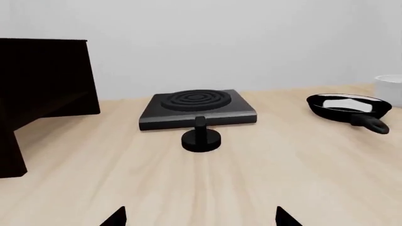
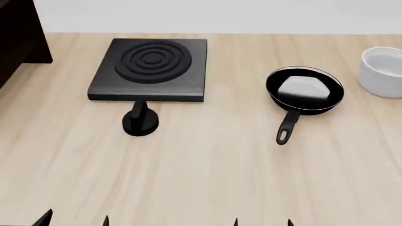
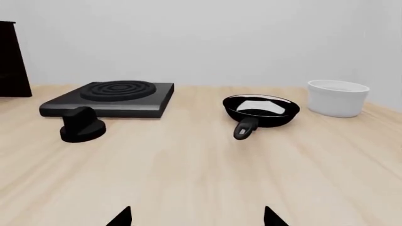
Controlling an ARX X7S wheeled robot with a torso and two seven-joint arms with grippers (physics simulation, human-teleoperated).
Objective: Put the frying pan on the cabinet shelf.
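Frying pan upright, handle pointing toward the robot.

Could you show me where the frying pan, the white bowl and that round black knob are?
frying pan [image 2: 304, 90], head view, on its shiny inside.
white bowl [image 2: 383, 75], head view, on its outer wall.
round black knob [image 2: 140, 123], head view, on its round base, in front of the stove plate [image 2: 150, 66].

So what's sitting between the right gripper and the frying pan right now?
Nothing: in the head view only bare tabletop separates the right gripper from the frying pan, whose handle points back toward it. The right wrist view agrees.
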